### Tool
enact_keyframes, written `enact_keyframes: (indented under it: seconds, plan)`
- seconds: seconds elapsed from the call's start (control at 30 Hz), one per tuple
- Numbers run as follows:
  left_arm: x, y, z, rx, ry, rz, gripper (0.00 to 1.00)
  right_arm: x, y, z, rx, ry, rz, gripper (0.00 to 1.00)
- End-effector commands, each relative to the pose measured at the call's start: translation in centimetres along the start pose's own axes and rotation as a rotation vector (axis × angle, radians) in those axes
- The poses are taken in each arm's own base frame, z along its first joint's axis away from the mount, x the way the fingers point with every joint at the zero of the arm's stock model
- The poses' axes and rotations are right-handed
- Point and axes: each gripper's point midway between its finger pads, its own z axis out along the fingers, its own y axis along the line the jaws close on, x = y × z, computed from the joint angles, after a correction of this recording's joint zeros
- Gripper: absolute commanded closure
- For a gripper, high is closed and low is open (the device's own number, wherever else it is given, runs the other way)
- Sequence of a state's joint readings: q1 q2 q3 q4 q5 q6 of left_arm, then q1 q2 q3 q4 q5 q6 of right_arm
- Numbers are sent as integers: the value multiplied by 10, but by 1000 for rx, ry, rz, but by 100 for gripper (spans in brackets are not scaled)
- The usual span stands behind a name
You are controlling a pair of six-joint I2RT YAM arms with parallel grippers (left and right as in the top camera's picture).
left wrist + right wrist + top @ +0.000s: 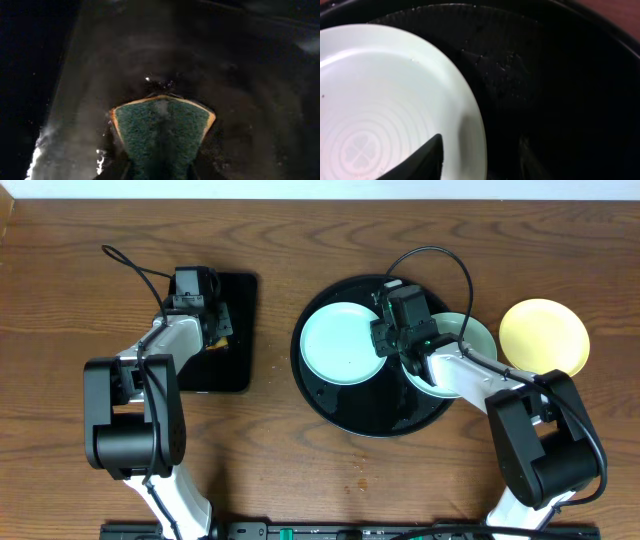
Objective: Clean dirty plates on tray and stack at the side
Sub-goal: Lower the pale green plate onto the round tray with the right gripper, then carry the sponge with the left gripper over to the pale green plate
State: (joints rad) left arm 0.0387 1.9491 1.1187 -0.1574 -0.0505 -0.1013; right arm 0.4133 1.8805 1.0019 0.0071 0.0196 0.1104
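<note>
The round black tray (350,415) holds a pale blue plate (340,343) on its left half. A second pale plate (462,340) lies across the tray's right rim, partly under my right arm. A yellow plate (543,335) sits on the table to the right of the tray. My right gripper (385,340) stands open astride the blue plate's (380,100) right rim, one finger (420,160) over the plate and the other over the tray floor (560,75). My left gripper (222,330) is shut on a green and yellow sponge (160,130).
A smaller rectangular black tray (235,370) lies at the left under my left gripper, and its wet surface (240,75) fills the left wrist view. Brown wooden table (300,480) surrounds both trays.
</note>
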Motion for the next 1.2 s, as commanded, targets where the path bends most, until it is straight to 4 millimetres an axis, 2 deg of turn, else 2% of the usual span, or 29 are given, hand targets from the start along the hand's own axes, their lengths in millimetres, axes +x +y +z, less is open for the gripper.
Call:
enact_keyframes:
  seconds: [0.0, 0.1, 0.2, 0.33, 0.37, 0.4, 0.5, 0.6, 0.7, 0.8, 1.0, 1.1, 1.17]
  plan:
    - [14, 0, 6, 9, 47, 6, 75, 7, -2, 7, 8, 19, -3, 52]
    - [16, 0, 6, 7, 55, 7, 75, 11, -2, 12, 3, 23, -19, 55]
    - [18, 1, 6, 5, 63, 8, 73, 13, -1, 16, 1, 25, -40, 69]
    - [20, 1, 6, 4, 71, 9, 73, 19, -2, 22, 2, 37, -49, 73]
    - [21, 1, 6, 4, 72, 9, 73, 19, -2, 23, 2, 37, -48, 84]
    - [21, 1, 6, 4, 74, 9, 73, 19, -3, 24, 6, 36, -48, 99]
    - [23, 1, 5, 2, 84, 11, 76, 15, -19, 18, 97, 26, -14, 99]
    - [23, 2, 2, 3, 86, 33, 85, 9, -38, 6, 203, 7, 74, 99]
    - [19, 1, -3, 6, 74, 36, 92, 2, -38, -2, 192, -7, 111, 99]
    - [12, -7, -12, 58, 51, 61, 92, 1, -38, -6, 192, -8, 137, 99]
    - [-16, -37, -56, 242, -47, 71, 93, 0, -34, -5, 173, -13, 135, 99]
    - [-23, -53, -83, 347, -72, 72, 93, 0, -27, -4, 129, -9, 137, 99]
    - [-25, -55, -98, 372, -72, 47, 93, 0, -26, -4, 126, -8, 137, 99]
